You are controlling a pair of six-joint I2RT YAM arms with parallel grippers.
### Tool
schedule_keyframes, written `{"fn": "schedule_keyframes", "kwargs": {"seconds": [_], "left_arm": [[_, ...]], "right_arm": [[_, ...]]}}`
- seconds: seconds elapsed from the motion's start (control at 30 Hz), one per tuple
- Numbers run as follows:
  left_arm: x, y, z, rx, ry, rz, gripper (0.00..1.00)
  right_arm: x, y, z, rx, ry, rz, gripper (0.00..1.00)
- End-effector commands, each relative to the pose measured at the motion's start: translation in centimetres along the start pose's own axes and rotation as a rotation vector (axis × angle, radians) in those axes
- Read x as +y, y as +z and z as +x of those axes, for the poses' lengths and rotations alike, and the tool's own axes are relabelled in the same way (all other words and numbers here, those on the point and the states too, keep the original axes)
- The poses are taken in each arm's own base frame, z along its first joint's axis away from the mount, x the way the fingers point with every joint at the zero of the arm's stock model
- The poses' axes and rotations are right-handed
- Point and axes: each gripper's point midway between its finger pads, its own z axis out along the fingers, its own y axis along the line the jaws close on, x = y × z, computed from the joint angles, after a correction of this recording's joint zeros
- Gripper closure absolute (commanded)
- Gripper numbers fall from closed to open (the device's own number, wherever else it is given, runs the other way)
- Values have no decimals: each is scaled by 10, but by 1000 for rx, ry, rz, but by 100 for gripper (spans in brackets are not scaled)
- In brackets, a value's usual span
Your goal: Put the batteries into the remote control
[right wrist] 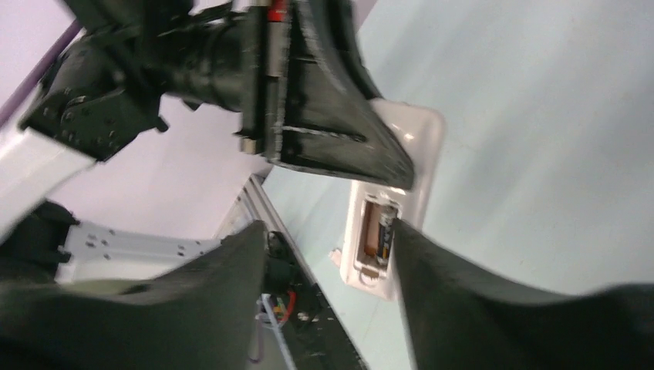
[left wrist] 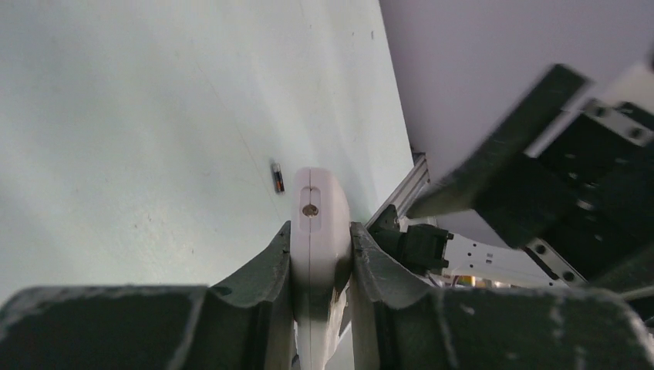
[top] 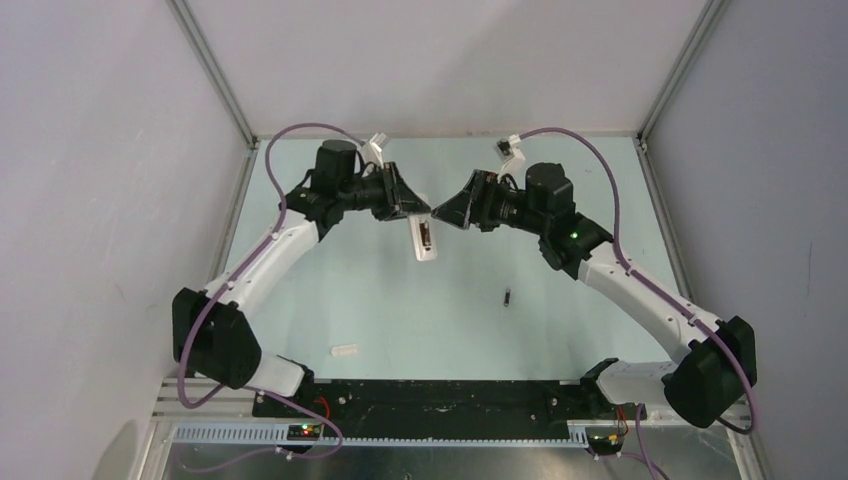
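Pale mint-green tabletop (top: 360, 290) fills an enclosure of grey-white walls with aluminium corner posts. Over its far middle the two white-and-black arms meet nose to nose. On the left arm, the left end effector (top: 410, 205), a black two-finger claw, is clamped tight on the remote control (top: 425, 242), a slim white plastic handset held above the tabletop. Its wrist view shows the fingers (left wrist: 270, 262) pressing both long sides of the handset, with one narrow end pointing away from the camera. The handset's back faces the right arm, and its brownish battery recess (right wrist: 373, 231) is uncovered. In that recess a first battery (right wrist: 387, 231), a small dark cylinder, seems to lie along one side, though the right wrist picture is blurred and I cannot tell whether it sits fully home. The right end effector (top: 452, 212) stands just beside the remote control with its fingers spread wide and nothing between them. A second battery (top: 507, 297), dark and slim, lies alone on the tabletop nearer the arm bases, to the right of the handset and well apart from it. A small flat white cover strip (top: 344, 350) lies near the front edge on the left side.
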Motion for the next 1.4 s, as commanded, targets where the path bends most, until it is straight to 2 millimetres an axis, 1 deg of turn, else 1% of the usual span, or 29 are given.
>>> {"fn": "schedule_keyframes", "kwargs": {"seconds": [0.0, 0.03, 0.07, 0.1, 0.13, 0.17, 0.2, 0.23, 0.3, 0.33, 0.37, 0.4, 0.43, 0.47, 0.5, 0.63, 0.73, 0.8, 1.03, 1.13, 1.2, 1.37], "left_arm": [[-49, -30, -41, -177, 174, 55, 100], [-48, -31, -47, -207, 173, 33, 100], [-53, -35, -52, -231, 173, 32, 100], [-53, -36, -57, -258, 172, 18, 100], [-59, -39, -62, -280, 169, 19, 100], [-62, -42, -69, -309, 169, 13, 100], [-65, -44, -71, -321, 160, 16, 100], [-68, -46, -76, -343, 159, 14, 100], [-74, -50, -82, -373, 145, 16, 100], [-74, -51, -85, -391, 136, 7, 100], [-77, -52, -87, -402, 141, 10, 100], [-77, -53, -89, -420, 144, -1, 100], [-80, -54, -90, -429, 153, 2, 100], [-79, -55, -93, -446, 160, -10, 100], [-82, -57, -94, -457, 167, -7, 100], [-87, -58, -99, -492, 179, -10, 100], [-89, -60, -103, -513, 184, -10, 100], [-91, -62, -106, -529, 190, -11, 100], [-89, -61, -109, -542, 188, -19, 100], [-89, -61, -110, -546, 189, -17, 100], [-91, -61, -111, -547, 189, -12, 100], [-93, -59, -110, -536, 183, 4, 100]], "right_arm": [[-10, -11, -18, -58, 218, 99, 14], [-15, -10, -18, -55, 258, 108, 11], [-15, -9, -19, -56, 335, 110, 5], [-17, -7, -20, -57, 378, 110, 3], [-16, -6, -22, -66, 447, 107, 1], [-13, -3, -27, -87, 471, 89, 1], [-11, -2, -30, -101, 532, 85, 1], [-3, 1, -39, -128, 533, 44, 1], [8, 2, -52, -162, 605, -8, 1], [11, 3, -54, -164, 626, -26, 1], [15, 4, -60, -173, 683, -53, 1], [14, 7, -60, -165, 716, -57, 1], [16, 9, -63, -167, 773, -72, 1], [17, 12, -61, -160, 799, -74, 1], [19, 13, -64, -165, 833, -89, 1], [16, 21, -60, -151, 926, -76, 0], [10, 25, -50, -125, 964, -40, 1], [5, 26, -46, -119, 978, -14, 1], [-2, 26, -45, -118, 992, 10, 1], [-9, 27, -40, -109, 1000, 40, 1], [-9, 29, -39, -106, 1002, 36, 1], [-4, 41, -37, -76, 1024, -14, 1]]}}
